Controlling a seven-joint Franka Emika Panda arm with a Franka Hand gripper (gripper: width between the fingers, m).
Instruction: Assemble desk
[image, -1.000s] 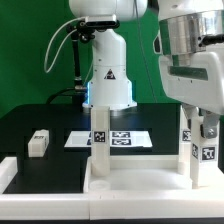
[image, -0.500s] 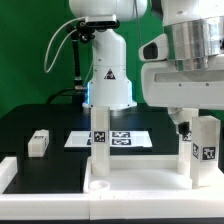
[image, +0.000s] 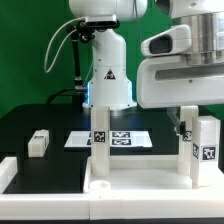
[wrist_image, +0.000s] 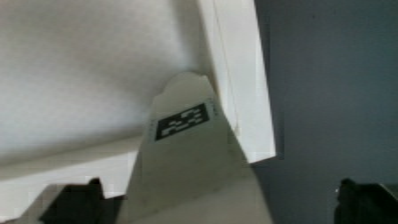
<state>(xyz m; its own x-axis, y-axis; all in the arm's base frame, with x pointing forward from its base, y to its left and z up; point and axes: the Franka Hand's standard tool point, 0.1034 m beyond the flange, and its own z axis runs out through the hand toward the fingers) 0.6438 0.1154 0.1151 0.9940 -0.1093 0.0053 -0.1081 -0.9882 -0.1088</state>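
The white desk tabletop (image: 140, 185) lies flat at the front of the exterior view. Three white tagged legs stand upright on it, one at the left (image: 100, 150) and two at the right (image: 206, 150). A fourth leg (image: 38, 142) lies loose on the black table at the left. My gripper (image: 202, 118) hangs over the top of the front right leg, open. In the wrist view my gripper (wrist_image: 217, 200) straddles this leg (wrist_image: 187, 165) with its jaws wide apart, above the tabletop (wrist_image: 80, 80). All four legs are in view.
The marker board (image: 122, 138) lies on the table behind the tabletop. The robot's white base (image: 108, 75) stands at the back. A white rail (image: 5, 172) edges the table at the front left.
My gripper has opened around the front right leg. The leg stays standing on the tabletop.
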